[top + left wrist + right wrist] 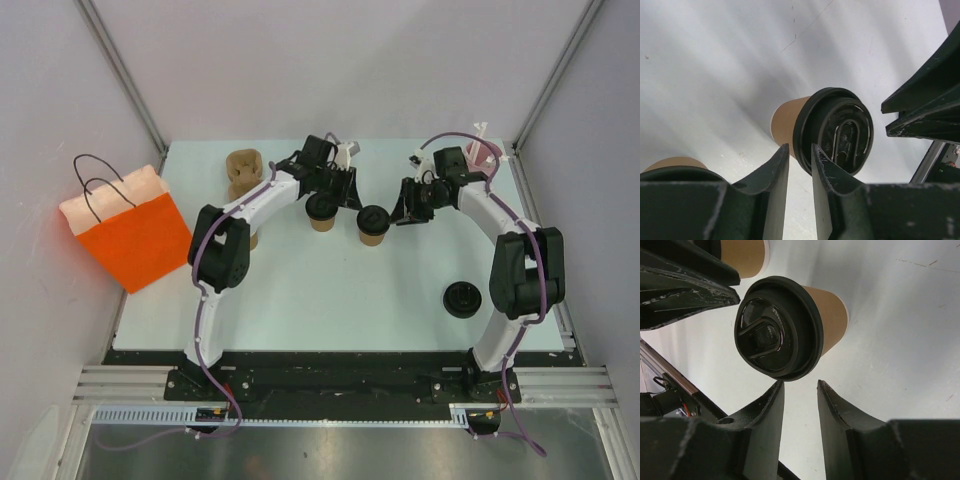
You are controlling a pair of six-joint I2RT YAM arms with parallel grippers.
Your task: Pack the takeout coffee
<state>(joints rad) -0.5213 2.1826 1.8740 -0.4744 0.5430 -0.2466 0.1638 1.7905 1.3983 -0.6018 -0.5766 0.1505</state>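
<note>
Left cup [321, 216] and right cup [373, 227], both black-lidded, stand side by side on the table [330, 290].
Left gripper [800, 150] and right gripper [800, 385] hover beside them, each slightly parted and holding nothing; the lid embossing is unreadable.

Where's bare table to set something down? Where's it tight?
Free: mid table, from the two cups to the near edge, left of the black disc. Crowded: far strip, with tray, left tool, right tool, straw holder.
</note>
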